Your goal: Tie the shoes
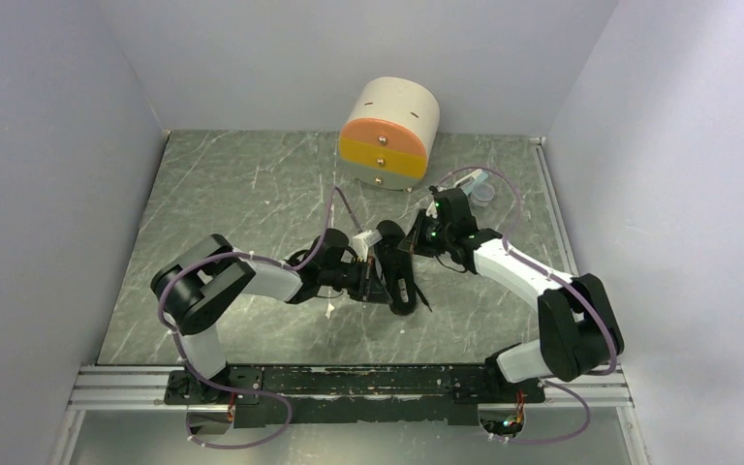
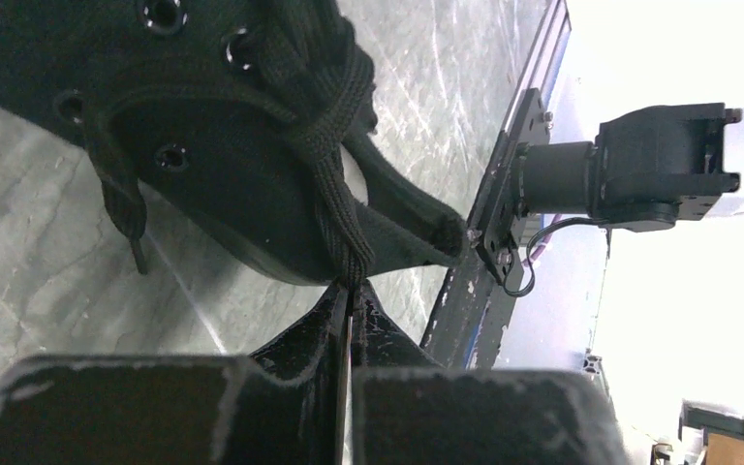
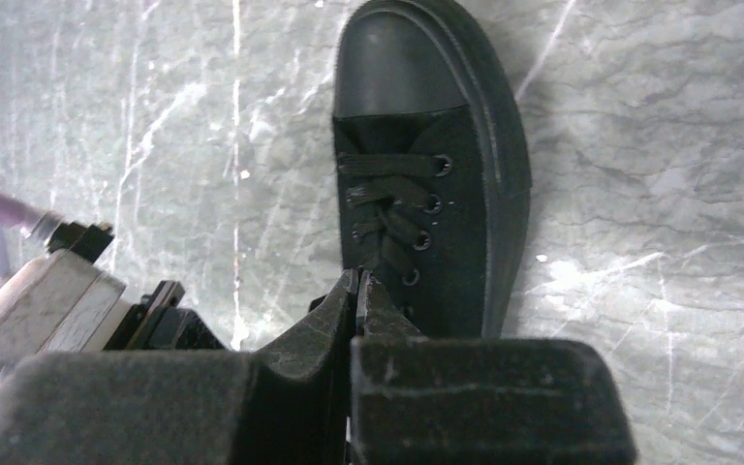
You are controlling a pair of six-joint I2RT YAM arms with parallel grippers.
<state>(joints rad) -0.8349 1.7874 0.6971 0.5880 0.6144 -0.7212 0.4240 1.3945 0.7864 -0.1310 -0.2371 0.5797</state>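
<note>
The black shoe [image 1: 402,276] lies mid-table between my two grippers, mostly visible in the top view. In the right wrist view the shoe [image 3: 446,174] points its toe away, laces crossed over the tongue. My right gripper [image 3: 360,283] is shut at the near end of the lacing, and a black lace [image 3: 387,242] runs into its tips. In the left wrist view the shoe [image 2: 203,194] fills the top. My left gripper [image 2: 349,286] is shut on a taut doubled lace [image 2: 339,194] drawn from the eyelets. In the top view, the left gripper [image 1: 378,281] and right gripper [image 1: 409,242] are apart.
A round beige drawer box [image 1: 389,133] with orange and yellow fronts stands at the back. A small clear cup [image 1: 482,192] sits to its right. A white scrap [image 1: 330,310] lies near the left wrist. The right arm's base [image 2: 639,165] and the rail show in the left wrist view.
</note>
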